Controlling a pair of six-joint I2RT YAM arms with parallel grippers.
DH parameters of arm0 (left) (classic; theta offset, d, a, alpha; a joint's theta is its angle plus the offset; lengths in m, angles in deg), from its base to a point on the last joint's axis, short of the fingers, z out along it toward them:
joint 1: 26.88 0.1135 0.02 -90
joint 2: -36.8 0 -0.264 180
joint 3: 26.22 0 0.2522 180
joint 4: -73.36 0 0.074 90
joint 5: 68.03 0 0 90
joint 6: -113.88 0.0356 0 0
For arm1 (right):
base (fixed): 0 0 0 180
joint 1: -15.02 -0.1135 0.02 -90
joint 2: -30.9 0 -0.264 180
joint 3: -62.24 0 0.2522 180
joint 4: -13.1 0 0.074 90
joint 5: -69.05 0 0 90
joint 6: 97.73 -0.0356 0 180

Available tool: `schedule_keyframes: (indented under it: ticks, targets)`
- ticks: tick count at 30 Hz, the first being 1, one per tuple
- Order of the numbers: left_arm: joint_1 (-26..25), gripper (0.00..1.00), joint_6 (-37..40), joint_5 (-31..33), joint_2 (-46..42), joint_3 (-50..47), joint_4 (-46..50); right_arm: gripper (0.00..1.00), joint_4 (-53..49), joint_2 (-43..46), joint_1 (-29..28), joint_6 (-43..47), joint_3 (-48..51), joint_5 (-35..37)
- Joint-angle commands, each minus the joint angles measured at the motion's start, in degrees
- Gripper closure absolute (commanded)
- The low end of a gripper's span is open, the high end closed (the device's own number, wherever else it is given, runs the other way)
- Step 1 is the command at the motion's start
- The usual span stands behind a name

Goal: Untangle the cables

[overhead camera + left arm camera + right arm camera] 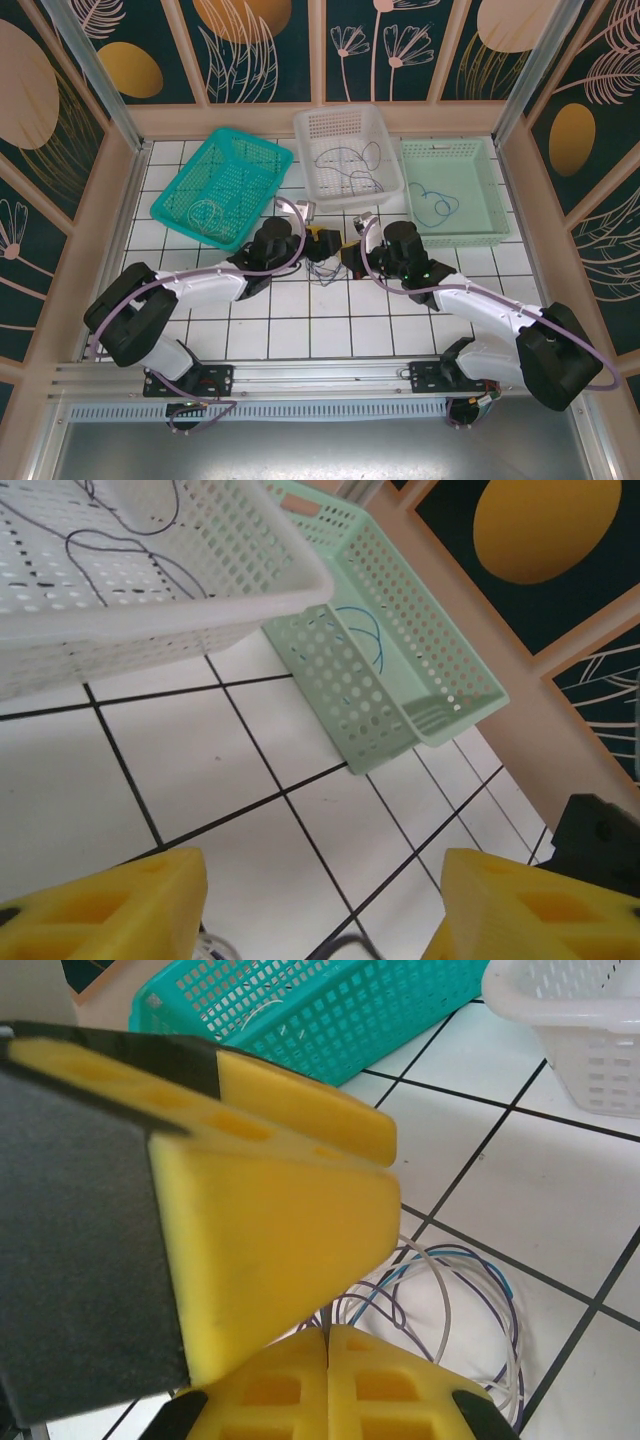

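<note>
right gripper (327, 1338) is pressing its fingers flat together, seemingly pinching the cables (452, 1251); their loose loop is lying on the tile just beyond the tips; left gripper (320, 885) is hanging wide open close alongside; white basket (340, 112) is holding dark strands (350, 160), pale green basket (465, 240) a blue strand (437, 205), teal basket (183, 171) a pale coil (208, 215)

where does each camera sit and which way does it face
Top external: above and behind the arms, looking down on the tiled table; left arm and right arm show.
Left wrist: low over the tiles, facing the white basket and pale green basket; open left gripper at the bottom.
Right wrist: low, facing the teal basket across the cable loops; shut right gripper at the bottom.
Shared: top and left wrist views both show the blue cable in the pale green basket.
</note>
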Motion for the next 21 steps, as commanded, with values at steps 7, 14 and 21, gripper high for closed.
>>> schedule_keyframes:
  ticks: [7,14,21]
  targets:
    - [0.2,0.91,-0.3,-1.8,1.5,2.5,-3.3,1.0,0.1,2.2,-0.2,1.6,0.6,1.4]
    - [0.2,1.0,0.1,-0.3,-1.8,2.9,-1.9,0.74,-6.1,2.8,0.6,2.2,0.4,8.7]
    - [0.2,1.0,1.0,0.2,-2.7,2.7,0.2,0.45,-7.6,6.2,1.8,3.2,2.0,12.3]
